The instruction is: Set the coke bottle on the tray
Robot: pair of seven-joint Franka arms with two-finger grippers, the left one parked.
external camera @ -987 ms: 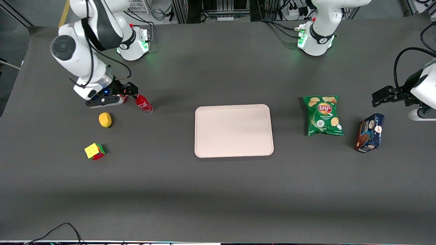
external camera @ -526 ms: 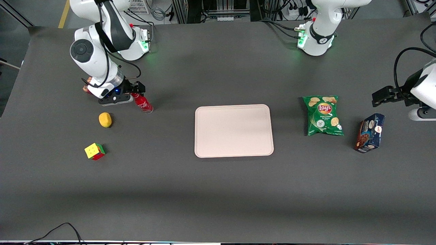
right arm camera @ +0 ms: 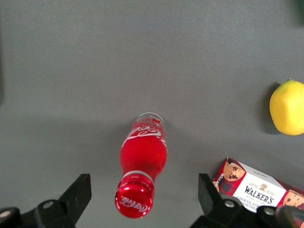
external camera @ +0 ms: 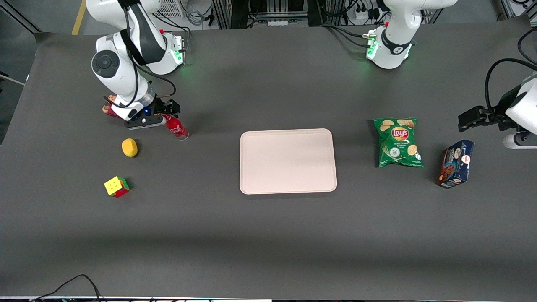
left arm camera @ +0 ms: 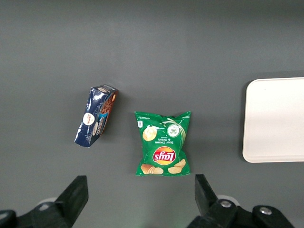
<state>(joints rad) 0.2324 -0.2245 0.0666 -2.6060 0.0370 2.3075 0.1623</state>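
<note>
The coke bottle (external camera: 178, 129) is a slim red bottle with a red cap, standing upright on the dark table toward the working arm's end. In the right wrist view the bottle (right arm camera: 142, 161) shows cap first, with white script on its body. My gripper (external camera: 165, 114) hangs just above the cap, and in the right wrist view my gripper (right arm camera: 142, 197) is open, with one finger on each side of the cap and not touching it. The pale pinkish-beige tray (external camera: 288, 161) lies flat at the table's middle; its corner shows in the left wrist view (left arm camera: 275, 121).
A yellow lemon (external camera: 129, 147) and a coloured cube (external camera: 116, 186) lie nearer the front camera than the bottle. A red Walker's cookie box (right arm camera: 259, 190) lies beside the bottle. A green Lay's bag (external camera: 398, 142) and a dark blue box (external camera: 456, 163) lie toward the parked arm's end.
My arm has swung sideways toward the tray and my gripper now sits over the bottle's cap. The bottle has not moved.
</note>
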